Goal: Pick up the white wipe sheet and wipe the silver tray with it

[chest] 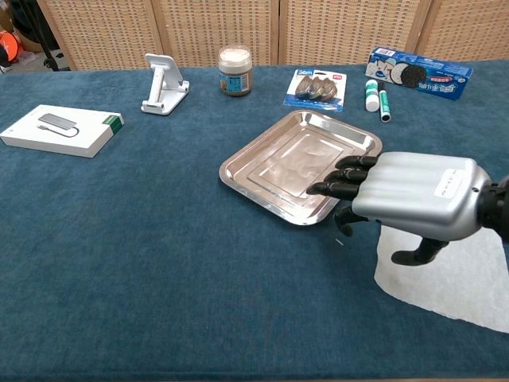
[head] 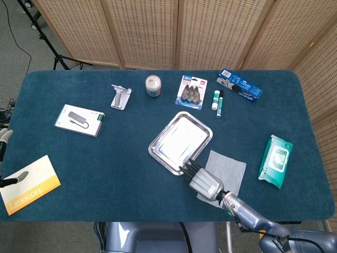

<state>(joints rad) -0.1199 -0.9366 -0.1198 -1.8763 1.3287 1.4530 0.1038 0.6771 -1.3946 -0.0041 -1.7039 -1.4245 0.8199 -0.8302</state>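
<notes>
Legible text: the yellow-and-white booklet (head: 29, 184) at the near left corner of the counter (head: 105, 158) reads "Lexicon". The blister card of clips (chest: 316, 87) carries a red brand tab at its top corner, apparently "3M", though the print is too small to confirm. The blue cookie package (chest: 419, 72) at the far right shows dark sandwich cookies; its lettering is not readable. The green wipes pack (head: 275, 160) and the white box (chest: 62, 130) with a green end bear printing too small to make out.

Right hand (chest: 413, 199): hovers palm down at the silver tray's (chest: 270, 159) near right corner, its dark fingers (chest: 346, 171) extended over the rim and spread, thumb hanging below. It holds nothing. Whether the fingertips touch the tray cannot be determined.

White wipe sheet (head: 229, 167): lies flat on the counter just beside the tray's near right edge, partly covered by the right hand in the head view and cut off by the frame edge in the chest view.

Left hand: pale and dark parts show at the left edge of the head view, a dark finger over the booklet; its state cannot be determined.

Also present along the far edge: a white phone stand (chest: 164, 84), a small jar (chest: 235, 70), two markers (chest: 376, 97).
</notes>
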